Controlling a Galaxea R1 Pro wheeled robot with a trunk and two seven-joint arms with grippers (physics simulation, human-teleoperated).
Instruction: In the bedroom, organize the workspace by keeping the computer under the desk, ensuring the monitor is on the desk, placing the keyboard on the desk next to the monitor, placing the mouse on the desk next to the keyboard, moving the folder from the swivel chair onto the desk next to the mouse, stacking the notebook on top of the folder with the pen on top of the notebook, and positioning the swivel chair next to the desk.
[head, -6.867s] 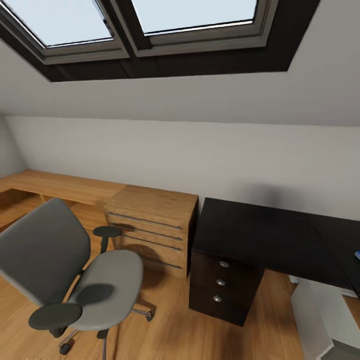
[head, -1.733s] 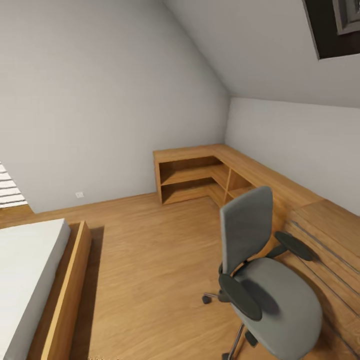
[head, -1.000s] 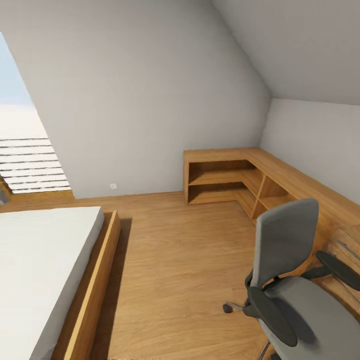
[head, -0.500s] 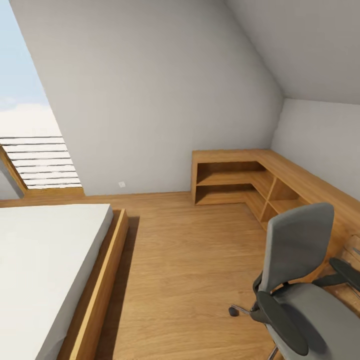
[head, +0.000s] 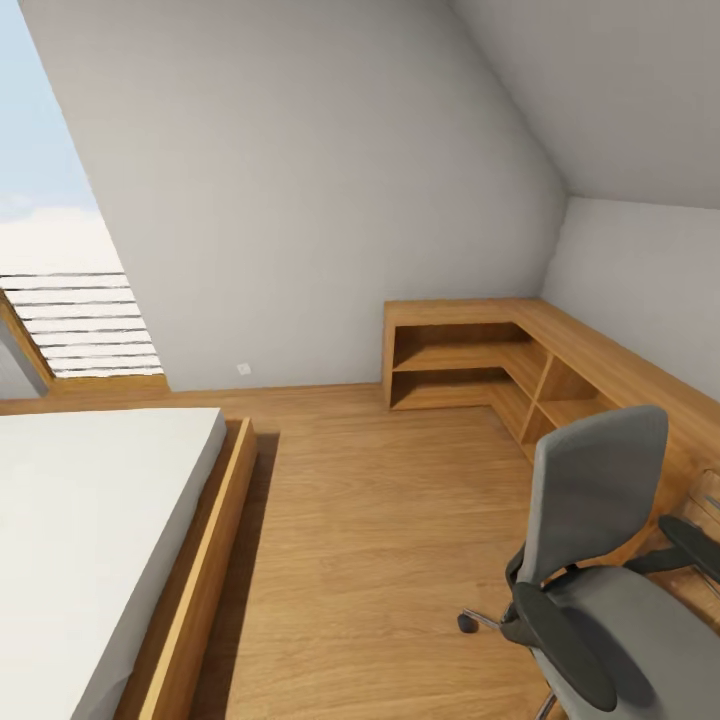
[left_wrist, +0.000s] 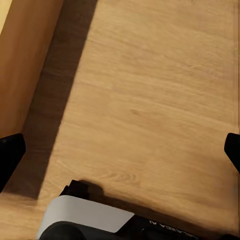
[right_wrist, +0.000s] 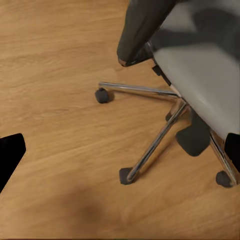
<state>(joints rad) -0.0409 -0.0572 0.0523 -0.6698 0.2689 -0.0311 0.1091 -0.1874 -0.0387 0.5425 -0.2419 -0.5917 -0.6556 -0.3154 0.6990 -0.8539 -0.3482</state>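
view unmoved since just before; swivel chair (head: 600, 560) same spot.

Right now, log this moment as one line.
phase: in transit | swivel chair: seat bare, near shelf unit | left gripper: open | right gripper: open

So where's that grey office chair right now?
The swivel chair sits at the lower right of the head view on the wood floor, beside the low wooden shelf unit; the right wrist view looks down on its chrome base.
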